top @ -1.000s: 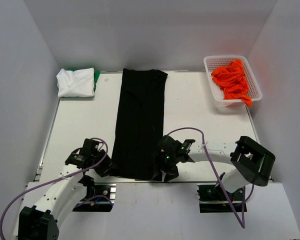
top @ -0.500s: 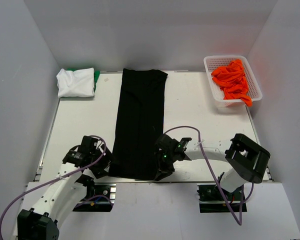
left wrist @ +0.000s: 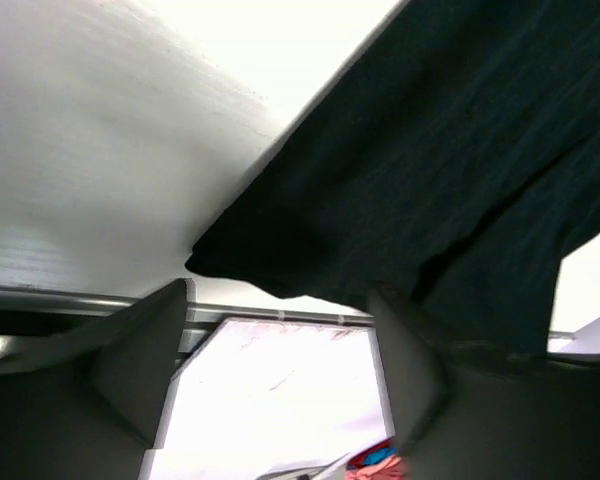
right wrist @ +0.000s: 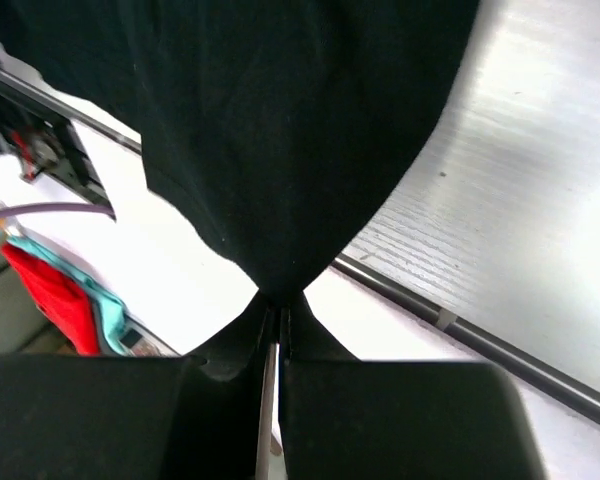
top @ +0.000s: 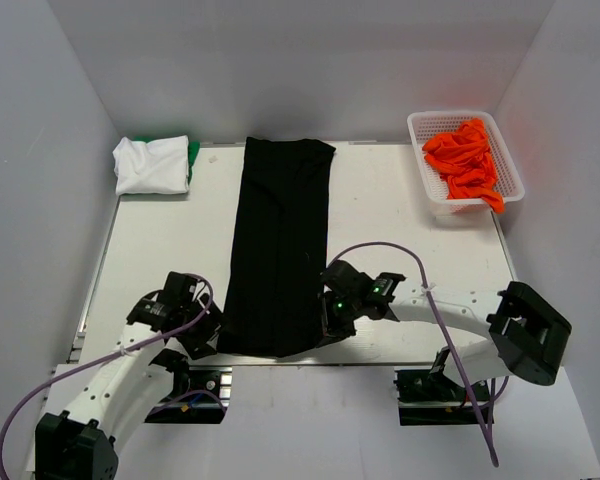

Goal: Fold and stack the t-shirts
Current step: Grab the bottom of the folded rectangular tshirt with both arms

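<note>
The black t-shirt (top: 278,240) lies as a long folded strip down the middle of the table, its near end at the front edge. My right gripper (top: 326,326) is shut on its near right corner, and the wrist view shows the black cloth (right wrist: 280,150) pinched between the closed jaws of the right gripper (right wrist: 279,305). My left gripper (top: 206,336) sits at the near left corner. In its wrist view the left gripper (left wrist: 280,345) is open, with the black corner (left wrist: 380,200) just beyond the fingertips and not clamped. A folded white t-shirt (top: 152,165) lies on a green one (top: 193,152) at the back left.
A white basket (top: 428,126) at the back right holds bright orange t-shirts (top: 465,160). The table's front rail (right wrist: 460,325) runs just under both grippers. Grey walls close in the left, right and back sides.
My right gripper has shut on the black shirt's near right corner, and its arm has swung out to the right. The left gripper has opened wider and stayed by the near left corner.
</note>
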Controlling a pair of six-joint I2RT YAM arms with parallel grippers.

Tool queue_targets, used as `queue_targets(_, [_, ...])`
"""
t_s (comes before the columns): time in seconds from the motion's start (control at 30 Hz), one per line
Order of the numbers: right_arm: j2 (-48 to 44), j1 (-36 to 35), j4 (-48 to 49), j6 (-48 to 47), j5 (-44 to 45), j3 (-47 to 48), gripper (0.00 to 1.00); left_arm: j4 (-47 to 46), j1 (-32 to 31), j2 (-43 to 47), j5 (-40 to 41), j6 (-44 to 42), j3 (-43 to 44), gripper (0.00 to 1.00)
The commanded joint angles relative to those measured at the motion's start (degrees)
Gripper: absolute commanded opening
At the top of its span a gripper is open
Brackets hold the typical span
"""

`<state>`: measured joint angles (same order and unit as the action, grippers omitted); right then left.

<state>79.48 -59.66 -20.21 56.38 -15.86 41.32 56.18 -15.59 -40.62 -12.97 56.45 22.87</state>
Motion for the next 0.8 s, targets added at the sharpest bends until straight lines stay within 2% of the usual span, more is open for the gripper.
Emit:
queue_targets(0.0, [-1.96, 0.77, -2.2, 1.19, 2.76, -0.72, 0.0, -2.39, -0.14, -1.57, -1.52, -1.33, -1.16, 0.77])
queue_targets(0.07, [-1.61, 0.86, -2.12, 0.84, 2.41, -0.63, 0.0, -3.88, -0.14, -2.09, -2.15, -1.34, -1.87, 0.65])
queue_targets(0.1, [-1.18, 0.77, -1.86, 1.1, 2.06, -0.54, 0.0, -3.89, -0.14, -2.09, -2.15, -1.34, -2.39, 0.56])
queue_targets(0.23, [-0.29, 0.95, -2.03, 0.92, 1.62, -0.45, 0.0, -3.89, -0.14, -2.62, -1.62, -0.2, -4.41, 0.4])
queue_targets(0.27, [-0.47, 1.12, -1.86, 0.92, 1.71, -0.45, 0.0, -3.37, -0.14, -2.62, -1.1, -0.2, -4.42, 0.39])
queue_targets(0.63, [0.14, 1.3, -1.77, -0.48, 0.92, -0.28, 0.0, -5.21, -0.14, -5.08, 0.49, 1.56, -6.26, 0.35])
queue_targets(0.67, [0.23, 1.39, -1.68, -0.92, 0.74, -0.28, 0.0, -5.21, -0.14, -4.3, 1.01, 2.35, -6.26, 0.43])
queue_targets(0.77, [0.58, 1.39, -1.85, -1.36, 0.65, 0.34, 0.0, -5.21, -0.14, -2.71, 2.16, 3.85, -6.26, 0.51])
